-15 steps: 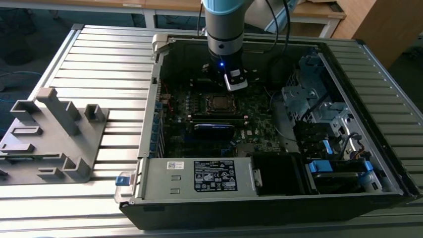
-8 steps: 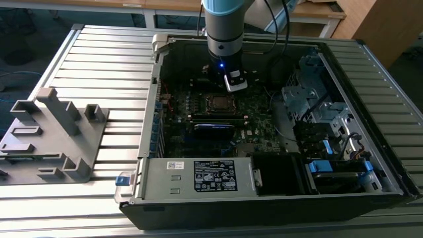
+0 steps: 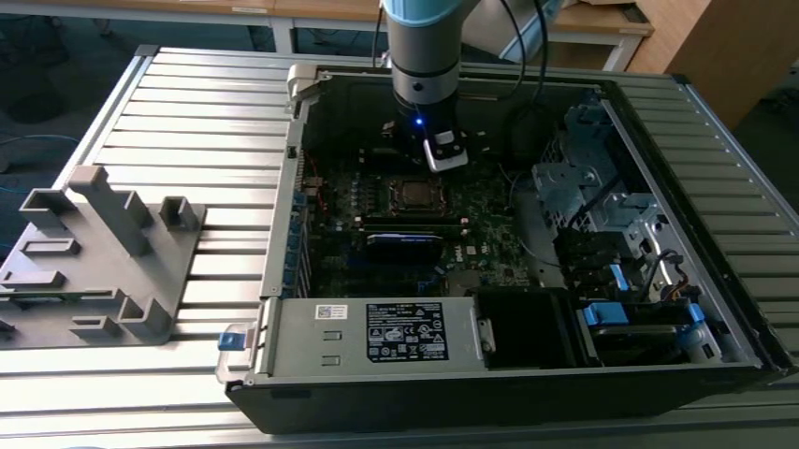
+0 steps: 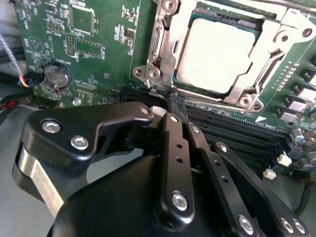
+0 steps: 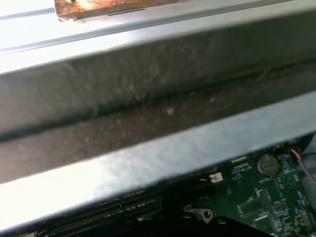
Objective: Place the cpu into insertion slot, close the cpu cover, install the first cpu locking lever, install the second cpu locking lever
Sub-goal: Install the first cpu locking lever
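Slatted metal table (image 3: 187, 103) bears the computer case (image 3: 500, 393); gripper (image 4: 177, 106) closed, empty, beside the cpu (image 4: 217, 54).

You get even daylight in the exterior view: the ribbed table (image 3: 187, 122) shines pale, while the inside of the computer case (image 3: 699, 281) stays dim and shadowed. In the second wrist view the cpu (image 4: 217, 54) glares almost white and the gripper (image 4: 177, 106) sits dark and slightly soft. In the first wrist view the case wall (image 5: 148, 98) is blurred, its edges overexposed.
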`<state>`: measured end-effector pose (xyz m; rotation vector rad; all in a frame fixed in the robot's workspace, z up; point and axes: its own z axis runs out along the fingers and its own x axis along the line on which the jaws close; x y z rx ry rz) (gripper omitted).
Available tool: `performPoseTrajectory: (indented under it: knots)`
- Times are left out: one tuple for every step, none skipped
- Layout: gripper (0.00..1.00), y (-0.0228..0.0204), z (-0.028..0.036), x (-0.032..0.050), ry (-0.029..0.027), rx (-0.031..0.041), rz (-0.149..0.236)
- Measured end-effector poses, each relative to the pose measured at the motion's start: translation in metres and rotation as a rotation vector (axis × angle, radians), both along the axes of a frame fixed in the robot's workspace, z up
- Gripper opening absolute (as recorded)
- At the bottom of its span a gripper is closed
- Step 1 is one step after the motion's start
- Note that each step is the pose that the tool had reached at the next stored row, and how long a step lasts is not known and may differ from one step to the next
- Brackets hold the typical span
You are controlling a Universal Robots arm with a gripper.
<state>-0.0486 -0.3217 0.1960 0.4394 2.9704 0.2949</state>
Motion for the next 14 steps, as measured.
performPoseTrajectory:
  knots:
    - [0.11, 0.0000, 0.0019, 0.0000, 0.0001, -0.0001, 0.000]
    - [0.11, 0.0000, 0.0035, 0.0000, 0.0001, 0.0000, 0.000]
    - [0.11, 0.0000, 0.0046, 0.0000, 0.0002, -0.0002, 0.000]
    - [0.11, 0.0000, 0.0054, 0.0000, 0.0003, -0.0003, 0.000]
    - [0.11, 0.0000, 0.0055, 0.0000, 0.0001, -0.0001, 0.000]
    - [0.11, 0.0001, 0.0054, 0.0000, 0.0001, -0.0001, 0.000]
    - [0.11, 0.0004, 0.0055, 0.0000, 0.0002, -0.0002, -0.002]
    - [0.11, 0.0006, 0.0055, 0.0000, 0.0002, -0.0002, -0.004]
    - [0.11, 0.0010, 0.0054, 0.0000, 0.0002, 0.0000, -0.007]
    - [0.11, 0.0015, 0.0054, 0.0000, 0.0002, 0.0000, -0.009]
    - [0.11, 0.0021, 0.0054, -0.0001, 0.0002, 0.0002, -0.011]
    - [0.11, 0.0026, 0.0054, -0.0002, 0.0002, 0.0002, -0.013]
    - [0.11, 0.0028, 0.0055, -0.0002, 0.0003, 0.0003, -0.015]
    - [0.11, 0.0030, 0.0054, -0.0002, 0.0003, 0.0005, -0.015]
